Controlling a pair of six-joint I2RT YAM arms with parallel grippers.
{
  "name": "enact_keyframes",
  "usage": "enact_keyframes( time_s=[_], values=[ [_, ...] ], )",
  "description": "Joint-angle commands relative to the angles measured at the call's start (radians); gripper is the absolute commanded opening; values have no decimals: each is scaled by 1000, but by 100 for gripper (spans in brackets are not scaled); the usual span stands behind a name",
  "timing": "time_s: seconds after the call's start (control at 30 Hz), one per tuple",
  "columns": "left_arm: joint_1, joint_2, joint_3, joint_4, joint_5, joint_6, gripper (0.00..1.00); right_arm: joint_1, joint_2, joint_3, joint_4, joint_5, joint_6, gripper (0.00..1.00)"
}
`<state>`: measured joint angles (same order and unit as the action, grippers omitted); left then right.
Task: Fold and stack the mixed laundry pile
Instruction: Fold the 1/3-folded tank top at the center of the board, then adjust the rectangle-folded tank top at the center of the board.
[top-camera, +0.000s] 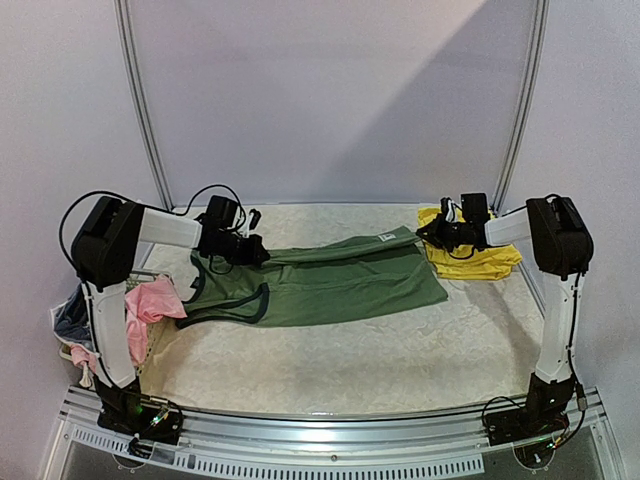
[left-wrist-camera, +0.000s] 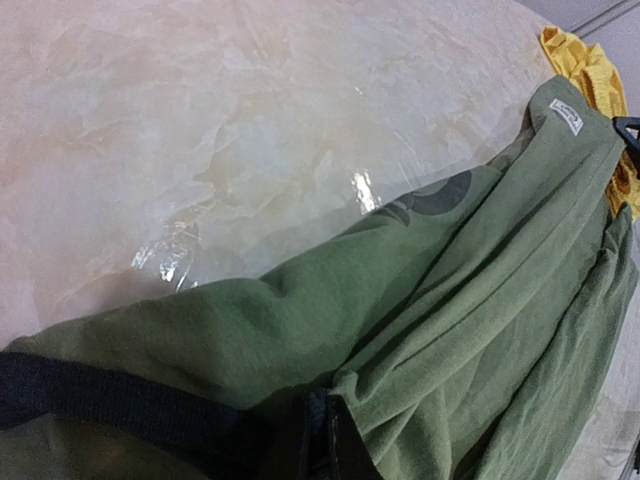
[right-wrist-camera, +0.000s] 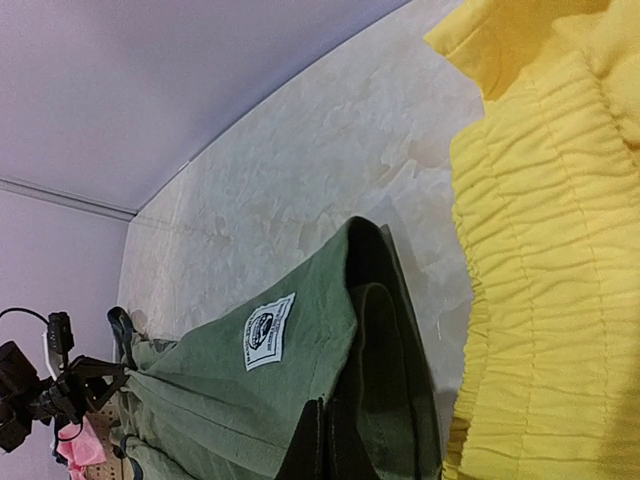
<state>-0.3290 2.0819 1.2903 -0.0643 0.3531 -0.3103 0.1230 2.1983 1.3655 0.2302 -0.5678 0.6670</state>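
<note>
Left end effector (top-camera: 259, 250), right end effector (top-camera: 422, 235): tight on olive-green top's (top-camera: 340, 285) opposite edges

Matt cloth top (top-camera: 340, 285), gathered cloth shorts (right-wrist-camera: 540, 250), glossy marbled table (top-camera: 400, 350).

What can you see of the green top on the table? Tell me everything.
The green top is olive, sleeveless and looks like soft, thin knit, with darker trim at the neck and armholes and a small white patch near the hem. It lies stretched sideways across the table, creased lengthwise. The left end effector pinches its shoulder end and the right end effector pinches its hem corner, beside the yellow shorts.
</note>
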Motion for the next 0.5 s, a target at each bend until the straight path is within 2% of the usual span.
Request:
enact_keyframes(
  time_s=[0.0, 0.17, 0.27, 0.37, 0.47],
  values=[
    [-23, -52, -11, -8, -58, 24, 5, -11, -46, -50, -3, 48, -20, 0],
    [-43, -68, -32, -18, -108, 23, 8, -10, -44, -77, -24, 78, -18, 0],
    [-55, -78, -51, -21, -125, 19, 15, -9, -57, -85, -43, 77, -12, 1],
    [-72, -122, -79, -19, -153, 9, 34, -5, -84, -81, -90, 76, -18, 16],
    [-88, -196, -90, -42, -203, 9, 46, 6, -134, -69, -137, 83, -44, 28]
  ],
)
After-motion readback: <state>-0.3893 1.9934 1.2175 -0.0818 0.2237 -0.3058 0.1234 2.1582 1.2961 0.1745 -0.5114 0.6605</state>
